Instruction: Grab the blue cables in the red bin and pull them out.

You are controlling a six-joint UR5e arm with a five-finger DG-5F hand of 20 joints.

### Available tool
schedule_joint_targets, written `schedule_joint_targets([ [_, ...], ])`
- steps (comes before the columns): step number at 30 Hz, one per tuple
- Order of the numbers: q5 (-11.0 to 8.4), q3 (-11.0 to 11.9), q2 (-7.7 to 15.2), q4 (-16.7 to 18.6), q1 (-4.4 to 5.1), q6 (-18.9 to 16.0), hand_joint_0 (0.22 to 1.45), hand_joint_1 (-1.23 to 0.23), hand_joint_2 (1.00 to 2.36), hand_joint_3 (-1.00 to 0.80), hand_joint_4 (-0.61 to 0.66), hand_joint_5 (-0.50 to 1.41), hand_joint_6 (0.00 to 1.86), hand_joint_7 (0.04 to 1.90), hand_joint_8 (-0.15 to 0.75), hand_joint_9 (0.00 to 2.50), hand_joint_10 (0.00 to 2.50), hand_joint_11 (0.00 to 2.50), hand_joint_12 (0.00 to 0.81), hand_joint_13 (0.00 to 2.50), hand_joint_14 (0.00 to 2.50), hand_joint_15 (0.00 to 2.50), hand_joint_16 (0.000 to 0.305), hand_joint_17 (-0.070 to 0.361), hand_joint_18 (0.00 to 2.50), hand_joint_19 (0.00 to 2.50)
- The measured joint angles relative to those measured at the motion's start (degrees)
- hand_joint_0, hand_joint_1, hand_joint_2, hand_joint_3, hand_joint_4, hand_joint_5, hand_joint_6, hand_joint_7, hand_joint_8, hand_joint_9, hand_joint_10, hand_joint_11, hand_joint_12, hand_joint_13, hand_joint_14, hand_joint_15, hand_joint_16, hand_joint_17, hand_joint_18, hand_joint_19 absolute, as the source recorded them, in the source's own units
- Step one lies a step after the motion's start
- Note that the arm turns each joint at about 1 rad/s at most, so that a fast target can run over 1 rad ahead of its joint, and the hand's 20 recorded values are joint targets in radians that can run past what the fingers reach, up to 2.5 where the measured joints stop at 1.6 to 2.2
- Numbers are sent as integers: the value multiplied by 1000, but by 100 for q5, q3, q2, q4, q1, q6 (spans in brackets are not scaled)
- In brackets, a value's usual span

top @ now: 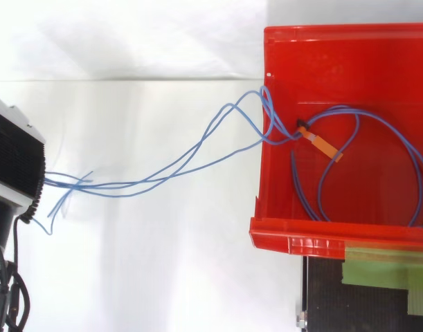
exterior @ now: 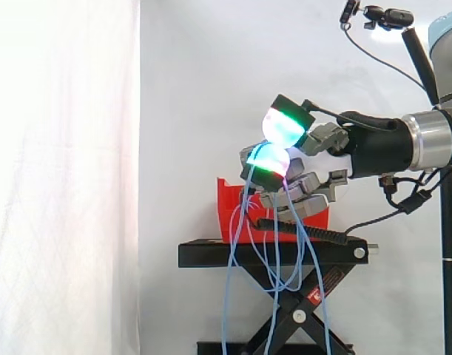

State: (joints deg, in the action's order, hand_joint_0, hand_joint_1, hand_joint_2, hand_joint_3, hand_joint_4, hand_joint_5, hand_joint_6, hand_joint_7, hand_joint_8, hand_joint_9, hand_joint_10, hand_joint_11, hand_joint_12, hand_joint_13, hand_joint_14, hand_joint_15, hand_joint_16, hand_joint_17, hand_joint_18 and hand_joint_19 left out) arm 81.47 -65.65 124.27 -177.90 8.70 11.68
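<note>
From above, the blue cables (top: 156,178) lie stretched mostly left to right. Their loose ends fan out near the left edge, and the bundled strands climb gently rightward to the left wall of the red bin (top: 336,62). They cross that wall well away from its far left corner. Inside the bin the cable curls into wide loops that reach the right edge of the picture. An orange tag (top: 324,146) is fixed where the strands gather just inside the wall. Green tape (top: 384,270) sits on the dark surface below the bin's near rim. From the side, the cables (exterior: 227,296) run nearly straight up and down. They hang in front of the bin (exterior: 233,211) and past the middle of the black stand (exterior: 211,254), down to the bottom edge, with a few strands crossing below the stand's top. The bin sits on that stand. The hand (exterior: 362,144) is in front of the bin, with its pads higher than the upper rim. Its fingers are curled, with the glowing green and white pads (exterior: 283,124) folded toward each other. The cables come out from between the two pads, over the lower one, pinched there.
</note>
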Motion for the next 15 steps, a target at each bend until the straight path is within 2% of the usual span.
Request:
schedule_joint_targets([
  [15, 0, 0, 0, 1, -2, 3, 991, -1012, 1003, -910, 33, 532, 1188, 473, 231, 538, 2500, 1329, 324, 799, 2500, 1213, 39, 88, 1265, 1692],
])
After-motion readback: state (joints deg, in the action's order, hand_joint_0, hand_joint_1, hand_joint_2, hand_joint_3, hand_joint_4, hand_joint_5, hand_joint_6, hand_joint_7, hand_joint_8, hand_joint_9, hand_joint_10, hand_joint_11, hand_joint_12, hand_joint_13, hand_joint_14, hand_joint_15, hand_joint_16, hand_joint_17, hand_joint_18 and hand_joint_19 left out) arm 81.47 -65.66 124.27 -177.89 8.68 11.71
